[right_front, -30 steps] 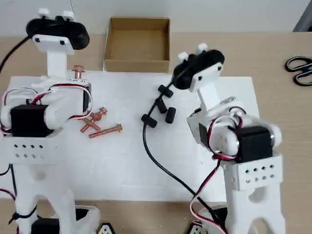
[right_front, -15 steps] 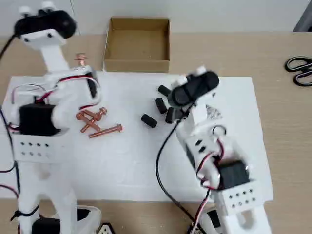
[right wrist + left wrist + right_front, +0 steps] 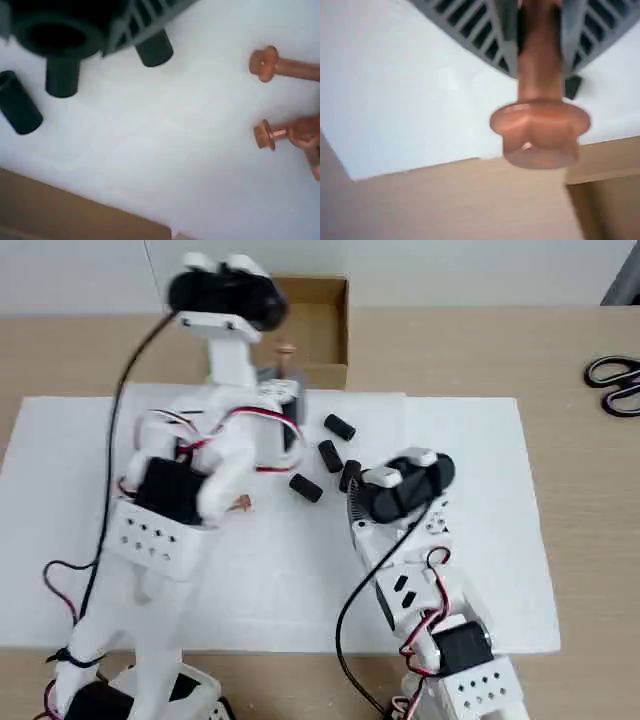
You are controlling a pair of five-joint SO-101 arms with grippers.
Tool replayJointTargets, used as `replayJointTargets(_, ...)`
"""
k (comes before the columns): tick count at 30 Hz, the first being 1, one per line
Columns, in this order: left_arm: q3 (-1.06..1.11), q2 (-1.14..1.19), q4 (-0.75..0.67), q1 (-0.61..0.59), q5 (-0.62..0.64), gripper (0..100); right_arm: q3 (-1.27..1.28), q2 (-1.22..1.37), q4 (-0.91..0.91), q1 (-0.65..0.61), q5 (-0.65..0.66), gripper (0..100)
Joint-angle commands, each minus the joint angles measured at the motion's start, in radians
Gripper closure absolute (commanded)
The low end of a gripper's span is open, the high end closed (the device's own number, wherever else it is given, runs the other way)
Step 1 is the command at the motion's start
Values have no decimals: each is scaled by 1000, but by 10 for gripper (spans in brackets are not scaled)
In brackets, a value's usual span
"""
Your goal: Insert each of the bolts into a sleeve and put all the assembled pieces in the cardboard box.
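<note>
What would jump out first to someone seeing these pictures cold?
A copper bolt is clamped in the left claw, head sticking out, close to the cardboard box. Next, black sleeves lie on the white mat near the right arm.

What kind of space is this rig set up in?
Probably a lab or maker-style workbench, not a factory line: a wooden table covered by a white sheet, scissors lying near its edge, and a cardboard box serving as the parts bin.
</note>
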Motion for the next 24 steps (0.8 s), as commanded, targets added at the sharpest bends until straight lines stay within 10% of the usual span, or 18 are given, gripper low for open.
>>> replayJointTargets(1,25,-12,-74,60,29,993,15,-68,-30,-8,-71,995)
replayJointTargets(24,171,-87,-242,126,215,994,127,-242,-24,-64,-77,995)
